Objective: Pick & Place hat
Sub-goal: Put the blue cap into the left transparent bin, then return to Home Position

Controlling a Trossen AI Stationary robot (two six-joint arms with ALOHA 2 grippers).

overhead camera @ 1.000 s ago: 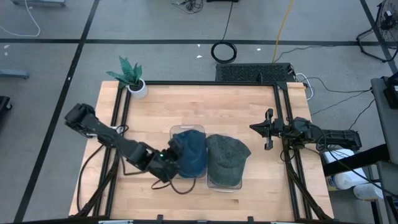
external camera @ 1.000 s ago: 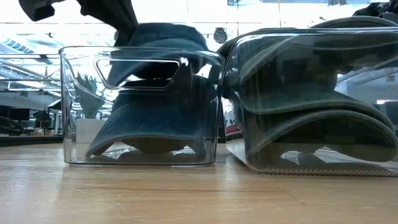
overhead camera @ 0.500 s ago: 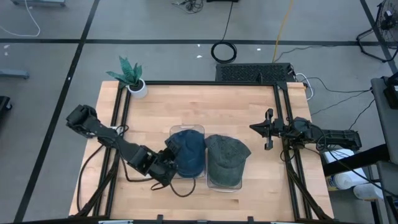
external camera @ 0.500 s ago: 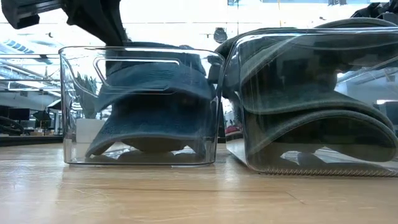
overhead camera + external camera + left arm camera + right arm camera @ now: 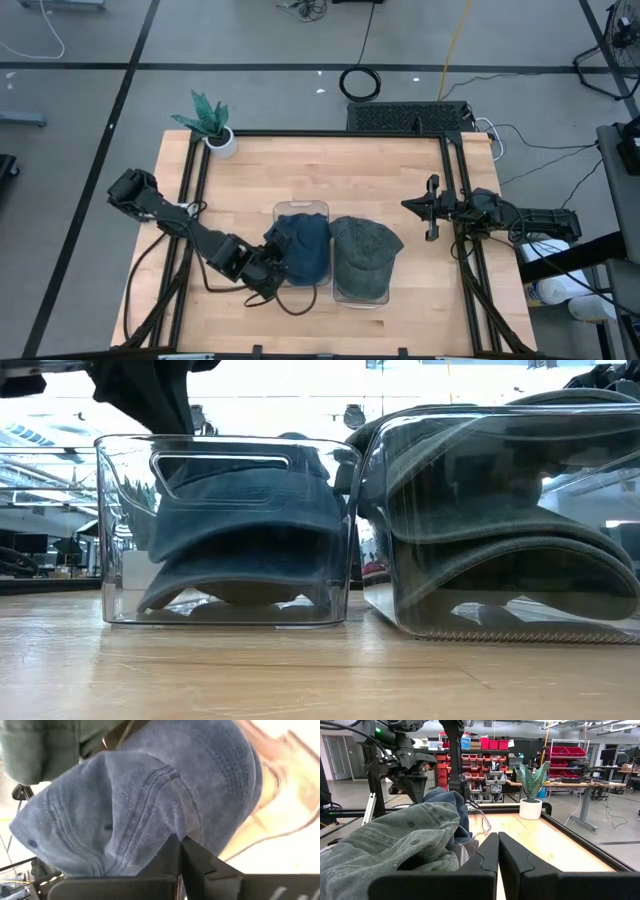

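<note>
Left gripper [image 5: 272, 262], fingers together, beside blue hat [image 5: 303, 247] in clear bin [image 5: 120, 530].

The left arm reaches low across toward the middle, its gripper [image 5: 272, 262] with fingers [image 5: 172, 857] pressed together. The right arm lies stretched along its side, its gripper [image 5: 432, 208] with fingers [image 5: 487, 857] closed and empty.

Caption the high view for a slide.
Left end effector beside the blue cap in its clear bin; the green cap fills the neighbouring bin, right end effector waiting at the table's edge.
</note>
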